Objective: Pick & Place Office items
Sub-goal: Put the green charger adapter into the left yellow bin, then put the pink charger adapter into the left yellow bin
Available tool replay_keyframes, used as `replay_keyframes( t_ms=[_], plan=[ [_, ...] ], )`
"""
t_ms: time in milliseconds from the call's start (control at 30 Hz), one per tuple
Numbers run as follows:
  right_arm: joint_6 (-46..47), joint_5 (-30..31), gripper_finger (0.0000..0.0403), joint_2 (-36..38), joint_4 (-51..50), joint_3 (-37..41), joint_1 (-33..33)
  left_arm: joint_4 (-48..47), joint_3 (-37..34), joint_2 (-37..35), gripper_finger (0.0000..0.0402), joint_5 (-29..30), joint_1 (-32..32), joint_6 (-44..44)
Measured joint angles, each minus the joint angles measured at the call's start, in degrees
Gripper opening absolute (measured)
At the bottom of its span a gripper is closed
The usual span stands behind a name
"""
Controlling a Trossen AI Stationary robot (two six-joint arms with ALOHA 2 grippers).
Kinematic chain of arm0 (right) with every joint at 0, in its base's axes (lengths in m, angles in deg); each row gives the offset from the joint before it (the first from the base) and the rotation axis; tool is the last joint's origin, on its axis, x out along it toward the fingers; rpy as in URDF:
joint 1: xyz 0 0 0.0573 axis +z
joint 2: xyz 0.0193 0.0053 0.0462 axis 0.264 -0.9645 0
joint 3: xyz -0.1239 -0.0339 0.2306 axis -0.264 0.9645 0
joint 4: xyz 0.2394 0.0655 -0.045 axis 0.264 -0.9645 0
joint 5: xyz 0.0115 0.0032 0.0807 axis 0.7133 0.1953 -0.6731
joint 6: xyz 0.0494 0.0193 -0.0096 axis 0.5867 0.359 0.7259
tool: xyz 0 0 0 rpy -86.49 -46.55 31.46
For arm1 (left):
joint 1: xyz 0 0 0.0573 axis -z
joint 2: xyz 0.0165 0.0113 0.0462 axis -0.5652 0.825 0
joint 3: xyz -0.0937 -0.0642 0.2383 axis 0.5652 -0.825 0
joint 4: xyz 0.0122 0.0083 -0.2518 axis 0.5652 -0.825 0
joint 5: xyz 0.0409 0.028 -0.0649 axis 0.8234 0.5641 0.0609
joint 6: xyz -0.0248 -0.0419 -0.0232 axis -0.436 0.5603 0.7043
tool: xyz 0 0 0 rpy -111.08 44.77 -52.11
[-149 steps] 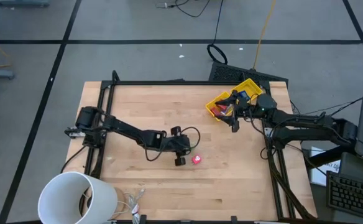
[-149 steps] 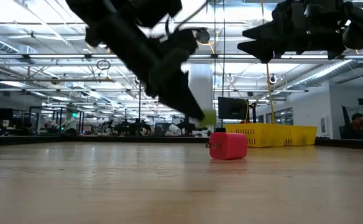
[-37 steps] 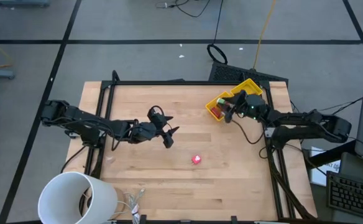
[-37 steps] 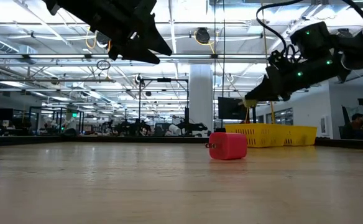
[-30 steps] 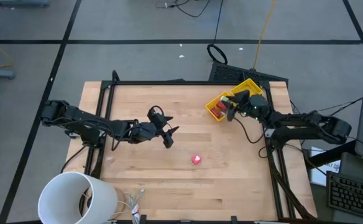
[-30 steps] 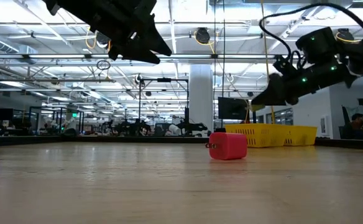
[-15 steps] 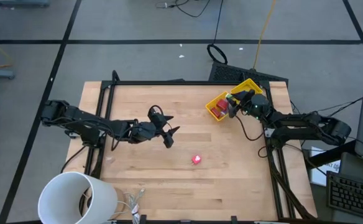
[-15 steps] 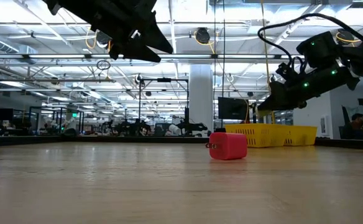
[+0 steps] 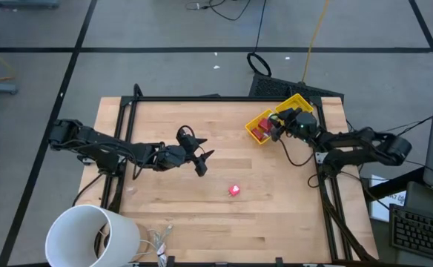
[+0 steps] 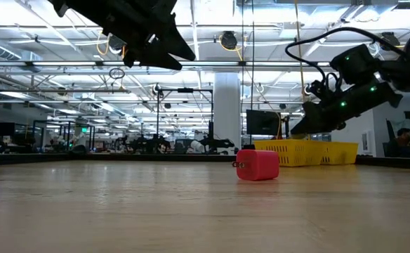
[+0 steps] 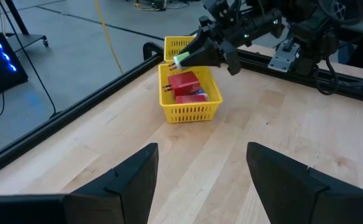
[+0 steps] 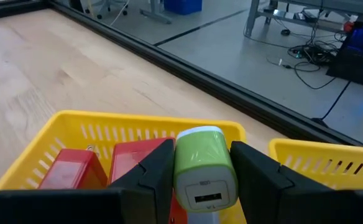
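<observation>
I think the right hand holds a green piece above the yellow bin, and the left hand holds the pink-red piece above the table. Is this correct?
Not quite. The right hand does hold the green piece above the yellow bin. But the left hand is open and holds nothing, as the left wrist view shows. The pink-red piece lies on the table, apart from that hand, as the high view shows.

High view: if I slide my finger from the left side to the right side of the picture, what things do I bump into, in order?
White cylinder → left gripper → pink-red bit → yellow bin, where the right gripper holds a green bit.
</observation>
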Motion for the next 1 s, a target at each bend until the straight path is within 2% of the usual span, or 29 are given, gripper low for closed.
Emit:
replay_keyframes(
  t_ms=[400,1000],
  plan=[
    [-0.22,0.00,0.0140,-1.54,1.91,-0.02,0.02,-0.01,0.00,0.00,0.0268,0.00,0.00,-0.01],
    [-0.20,0.02,0.0167,-1.54,2.13,-0.02,0.02,-0.01,0.00,0.01,0.0241,0.02,0.00,-0.02]
  ],
)
